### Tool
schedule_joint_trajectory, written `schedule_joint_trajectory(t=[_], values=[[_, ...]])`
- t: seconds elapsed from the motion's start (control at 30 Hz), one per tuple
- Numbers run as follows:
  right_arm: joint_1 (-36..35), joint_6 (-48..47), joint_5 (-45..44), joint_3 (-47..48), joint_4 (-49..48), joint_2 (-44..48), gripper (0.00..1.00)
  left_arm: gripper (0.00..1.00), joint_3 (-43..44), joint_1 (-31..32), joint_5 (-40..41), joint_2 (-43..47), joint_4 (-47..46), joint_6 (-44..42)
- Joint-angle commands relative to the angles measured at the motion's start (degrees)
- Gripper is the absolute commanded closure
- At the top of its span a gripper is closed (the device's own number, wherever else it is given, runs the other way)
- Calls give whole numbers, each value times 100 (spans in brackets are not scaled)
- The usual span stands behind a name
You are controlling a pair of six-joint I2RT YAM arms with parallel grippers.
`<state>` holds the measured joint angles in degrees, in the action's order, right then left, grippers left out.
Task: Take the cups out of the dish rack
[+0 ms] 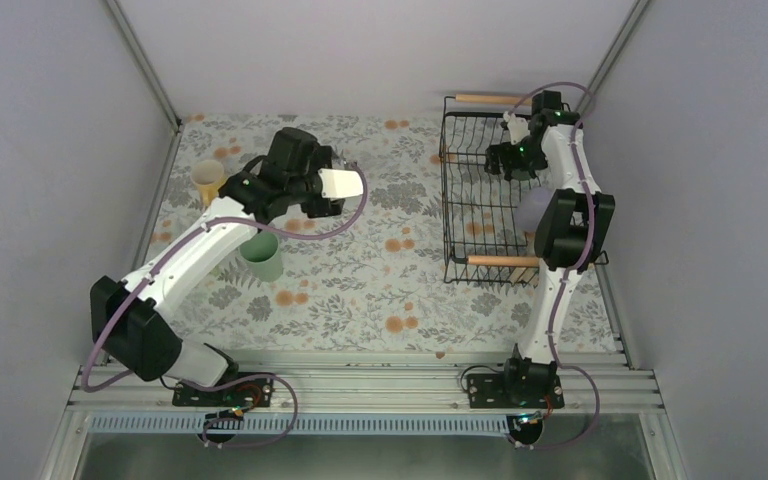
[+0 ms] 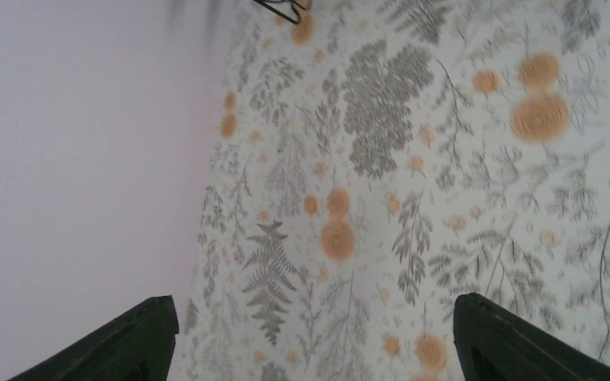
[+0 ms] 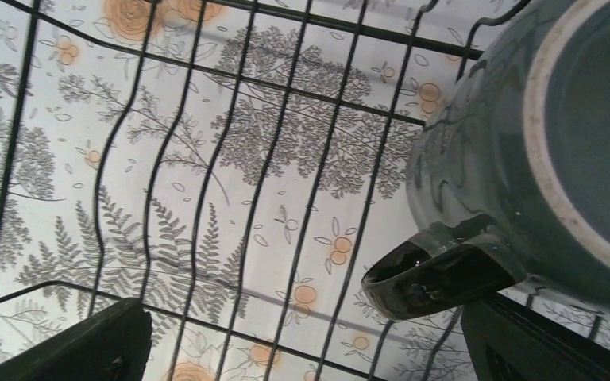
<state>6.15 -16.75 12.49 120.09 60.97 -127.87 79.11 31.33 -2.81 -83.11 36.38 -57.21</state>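
**Desk:** Where were the cups seen?

**Photographer:** Two were pictured upright on the flower-patterned table (image 1: 360, 300), outside the dish rack (image 1: 465, 200). A yellow mug (image 1: 207, 180) was seen at 10 o'clock and a mint green mug (image 1: 261, 256) at 9 o'clock, the latter partly overhung by the left arm (image 1: 190, 250). The rack was seen at 2 o'clock, with its wooden handles (image 1: 485, 99) at the far and near ends. A lavender mug (image 1: 533, 208) was glimpsed inside it toward the near end, half hidden behind the right arm (image 1: 572, 225).

**Desk:** And how were the pincers shown?

**Photographer:** The left pincer (image 2: 314, 349) was caught spread wide above the patterned cloth, toward 11 o'clock of the table's middle, with nothing held between its fingers. The right pincer (image 3: 306, 353) was pictured over the far end of the rack, also spread wide and empty. Only wire, cloth and part of a mug's handle were seen in the gap.

**Desk:** Was anything recorded close to it?

**Photographer:** A dark green mug (image 3: 540, 135) was seen at 3 o'clock in the right wrist view, among the rack's wires. Its handle (image 3: 437, 278) was turned toward 7 o'clock, just beside one finger (image 3: 524, 349) of that pincer. Whether the two were touching could not be told.
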Motion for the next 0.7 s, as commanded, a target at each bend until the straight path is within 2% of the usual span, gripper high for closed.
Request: schedule_joint_trajectory(t=[0.0, 0.23, 0.5, 0.57, 0.67], values=[[43, 236, 520, 196, 30, -43, 0, 1, -434, 13, -320, 259, -1440, 371], [44, 322, 764, 191, -209, -300, 0, 0, -1101, 9, -734, 412, -2562, 556], [43, 465, 370, 93, -487, -603, 6, 0, -1276, 13, -1134, 254, -2939, 693], [44, 583, 212, -37, -722, -585, 8, 0, -1324, 15, -1239, 262, -3021, 705], [37, 801, -124, -290, -1149, -458, 24, 0, -1447, 14, -1330, 292, -3182, 745]])
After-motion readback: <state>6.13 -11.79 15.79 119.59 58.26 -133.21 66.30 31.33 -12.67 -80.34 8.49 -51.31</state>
